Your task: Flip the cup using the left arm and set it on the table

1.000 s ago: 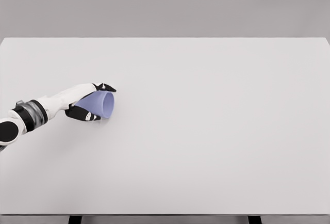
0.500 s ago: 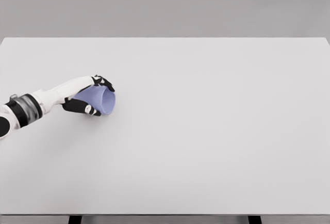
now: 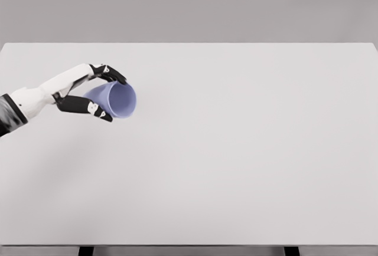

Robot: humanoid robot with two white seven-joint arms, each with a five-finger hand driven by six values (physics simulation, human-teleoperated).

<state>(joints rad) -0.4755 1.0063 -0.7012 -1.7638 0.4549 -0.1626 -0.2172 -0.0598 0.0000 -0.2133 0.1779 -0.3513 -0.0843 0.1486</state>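
Observation:
A light purple cup (image 3: 117, 99) hangs above the left part of the white table (image 3: 236, 150), lying on its side with its open mouth facing right and toward the camera. My left hand (image 3: 105, 94) is shut on the cup, upper fingers over its top wall and the thumb under its lower edge. The white forearm reaches in from the left edge. My right arm does not show.
The table's far edge runs across the top of the view against a grey wall, and its front edge lies at the bottom with two dark legs below.
My left hand has lifted the cup up off the table and turned it, so the mouth now faces more toward the camera. The forearm has risen with the hand.

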